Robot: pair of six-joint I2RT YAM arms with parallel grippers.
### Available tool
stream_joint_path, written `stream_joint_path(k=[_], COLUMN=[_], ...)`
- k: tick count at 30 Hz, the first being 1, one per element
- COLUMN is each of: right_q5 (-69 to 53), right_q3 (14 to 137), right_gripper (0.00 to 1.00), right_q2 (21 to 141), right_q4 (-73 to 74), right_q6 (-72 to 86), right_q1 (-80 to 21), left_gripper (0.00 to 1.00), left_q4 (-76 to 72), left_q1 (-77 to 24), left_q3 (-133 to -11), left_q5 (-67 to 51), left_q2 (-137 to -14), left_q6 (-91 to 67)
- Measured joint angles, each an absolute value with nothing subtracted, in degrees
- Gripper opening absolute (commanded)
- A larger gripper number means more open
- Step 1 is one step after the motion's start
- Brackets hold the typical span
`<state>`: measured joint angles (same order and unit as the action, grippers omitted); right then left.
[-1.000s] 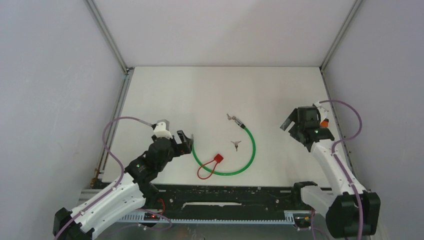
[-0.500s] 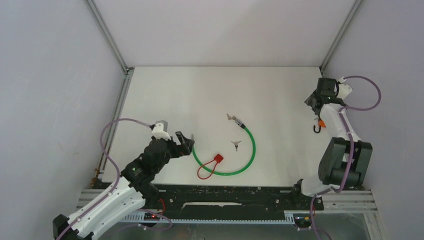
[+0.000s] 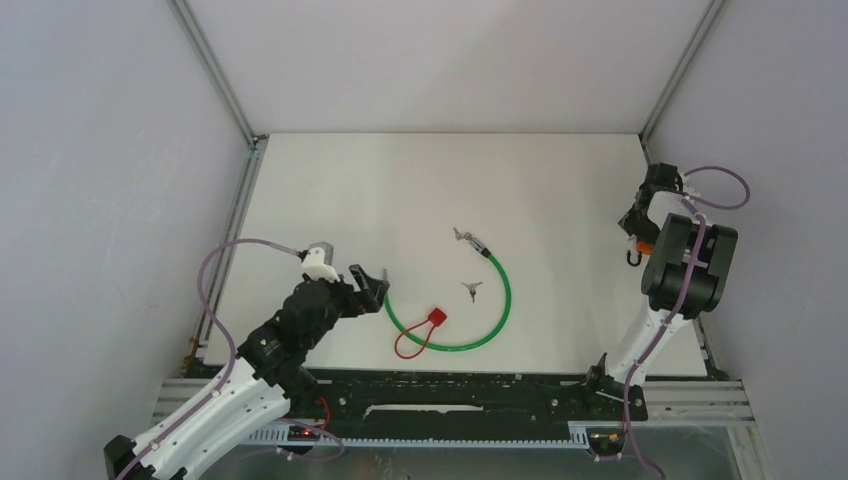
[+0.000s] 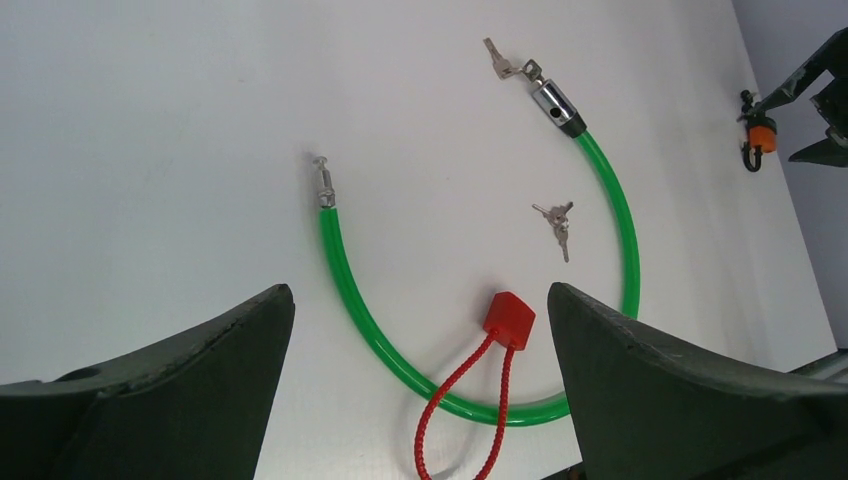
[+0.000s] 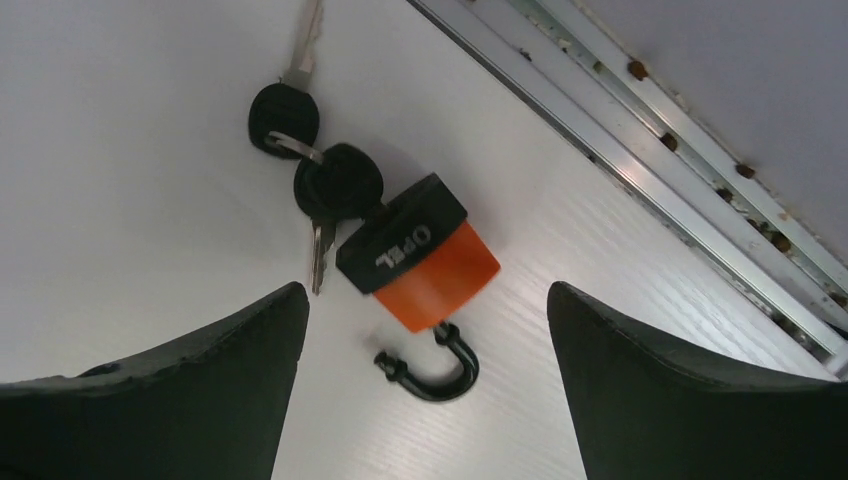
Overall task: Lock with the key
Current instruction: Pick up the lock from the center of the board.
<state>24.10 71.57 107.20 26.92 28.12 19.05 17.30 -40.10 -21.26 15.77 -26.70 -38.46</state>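
Note:
An orange padlock (image 5: 432,268) with a black end lies near the table's right edge, its black shackle (image 5: 440,372) swung open. Two black-headed keys (image 5: 335,182) on a ring lie against its black end. My right gripper (image 5: 425,292) hovers over it, open, with a finger on each side. In the top view, the padlock (image 3: 643,245) lies just below that gripper (image 3: 633,222). My left gripper (image 4: 418,300) is open above a green cable lock (image 4: 345,290) with a key (image 4: 500,62) at its barrel (image 4: 556,104).
A red cable seal (image 4: 508,316) lies across the green cable, and a loose bunch of small keys (image 4: 557,222) lies beside it. A metal rail (image 5: 700,180) runs along the right table edge, close to the padlock. The enclosure walls stand on three sides.
My right arm has swung from the middle right out to the right edge and folded up, with its gripper now over the padlock. The left arm has barely shifted.

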Motion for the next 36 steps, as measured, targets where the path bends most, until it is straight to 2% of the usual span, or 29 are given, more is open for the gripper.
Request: stream_joint_path(k=[7, 10, 13, 15, 20, 23, 28, 33, 36], right_q5=[18.0, 16.3, 15.0, 14.8, 15.6, 17.1, 17.3, 15.4, 13.1], right_q3=[79.9, 83.9, 86.0, 86.1, 86.3, 85.0, 82.3, 82.2, 80.6], right_gripper=[0.88, 0.68, 0.52, 0.35, 0.12, 0.06, 0.10, 0.37, 0.43], right_q2=[115.5, 118.2, 119.5, 119.7, 119.4, 117.1, 106.4, 98.1, 97.7], right_q4=[29.8, 31.8, 32.8, 33.3, 35.2, 35.5, 35.0, 33.1, 32.1], right_q6=[26.6, 25.9, 25.4, 24.9, 23.4, 23.6, 24.6, 26.3, 27.6], right_q1=[21.5, 22.0, 22.0, 22.0, 21.6, 20.2, 15.5, 12.6, 14.5], left_gripper=[1.00, 0.98, 0.97, 0.96, 0.95, 0.95, 0.94, 0.94, 0.94], left_q4=[17.0, 16.8, 16.8, 16.8, 16.8, 15.8, 13.4, 12.5, 12.6], left_q1=[-40.1, -40.1, -40.1, -40.1, -40.1, -40.1, -40.1, -40.1, -40.1], left_q3=[-21.3, -21.3, -21.3, -21.3, -21.3, -21.3, -21.3, -22.2, -23.0], left_q5=[14.8, 14.8, 14.8, 14.8, 14.8, 15.1, 16.2, 16.4, 16.4], left_q2=[-26.5, -26.5, -26.8, -27.0, -27.6, -28.6, -31.7, -34.5, -34.6], left_q6=[-38.0, -38.0, -37.9, -38.0, -38.0, -38.0, -38.2, -38.2, -38.1])
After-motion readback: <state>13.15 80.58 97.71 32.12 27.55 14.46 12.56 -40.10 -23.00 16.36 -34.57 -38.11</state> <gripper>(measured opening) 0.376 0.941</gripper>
